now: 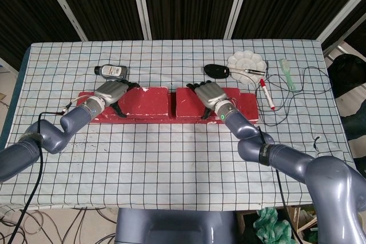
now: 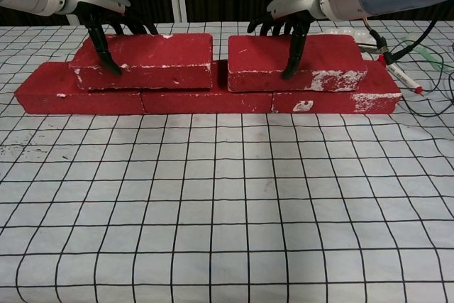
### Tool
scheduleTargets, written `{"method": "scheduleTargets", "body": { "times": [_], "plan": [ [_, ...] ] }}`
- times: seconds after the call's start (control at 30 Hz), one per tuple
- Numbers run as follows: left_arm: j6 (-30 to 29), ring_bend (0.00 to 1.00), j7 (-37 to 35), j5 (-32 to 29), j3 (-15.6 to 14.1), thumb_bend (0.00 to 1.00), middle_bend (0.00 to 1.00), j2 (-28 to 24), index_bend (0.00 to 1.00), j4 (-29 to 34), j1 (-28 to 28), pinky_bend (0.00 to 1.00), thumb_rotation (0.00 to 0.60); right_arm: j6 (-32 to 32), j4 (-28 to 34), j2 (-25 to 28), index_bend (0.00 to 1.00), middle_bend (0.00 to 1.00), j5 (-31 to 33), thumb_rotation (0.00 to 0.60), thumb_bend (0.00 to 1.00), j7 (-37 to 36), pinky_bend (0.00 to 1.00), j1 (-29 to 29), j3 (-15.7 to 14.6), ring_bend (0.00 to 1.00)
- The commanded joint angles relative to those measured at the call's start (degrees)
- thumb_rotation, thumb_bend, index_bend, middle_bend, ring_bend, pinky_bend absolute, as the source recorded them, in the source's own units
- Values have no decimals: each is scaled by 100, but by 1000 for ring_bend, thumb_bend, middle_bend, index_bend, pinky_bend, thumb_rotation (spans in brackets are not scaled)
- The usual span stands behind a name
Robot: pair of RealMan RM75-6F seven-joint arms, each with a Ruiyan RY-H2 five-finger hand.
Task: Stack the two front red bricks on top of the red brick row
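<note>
A row of red bricks point(image 2: 206, 101) lies end to end across the table, also in the head view point(image 1: 249, 107). Two more red bricks sit on top of it with a small gap between them. My left hand point(image 2: 106, 28) point(image 1: 111, 91) grips the left upper brick point(image 2: 159, 58) point(image 1: 147, 100) at its left end, thumb on the front face and fingers over the back. My right hand point(image 2: 287, 26) point(image 1: 210, 95) grips the right upper brick point(image 2: 323, 58) point(image 1: 186, 104) the same way, near its middle.
Behind the row lie a small bottle point(image 1: 112, 71), a black object point(image 1: 216, 71), a white paint palette point(image 1: 246, 61), a red marker point(image 1: 266, 94) and a green tool point(image 1: 286, 72). A thin cable point(image 1: 297, 102) loops at the right. The checkered cloth point(image 2: 227, 211) spreads in front.
</note>
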State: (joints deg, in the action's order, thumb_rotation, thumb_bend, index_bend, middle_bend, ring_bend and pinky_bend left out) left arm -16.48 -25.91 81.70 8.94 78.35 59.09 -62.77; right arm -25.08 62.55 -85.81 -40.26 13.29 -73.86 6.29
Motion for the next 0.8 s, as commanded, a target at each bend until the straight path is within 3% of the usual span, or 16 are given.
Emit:
{"method": "scheduleTargets", "body": {
  "times": [0.03,0.5,0.8],
  "plan": [
    [-6,52,-14,-5,-15,106,173,6,139,-14,-7,154,600,19,-17,-3,56,141,-22,600,35,-15,144,-3,-3,98],
    [-22,52,-64,-2,-94,106,173,2,139,-30,-64,154,600,122,-113,-31,5,53,-115,600,31,-100,144,-14,-39,36],
    [-6,52,-80,-23,-142,106,172,13,135,-68,-94,154,600,129,-169,-57,0,48,-144,600,29,-135,144,-18,-61,35]
  ]
}}
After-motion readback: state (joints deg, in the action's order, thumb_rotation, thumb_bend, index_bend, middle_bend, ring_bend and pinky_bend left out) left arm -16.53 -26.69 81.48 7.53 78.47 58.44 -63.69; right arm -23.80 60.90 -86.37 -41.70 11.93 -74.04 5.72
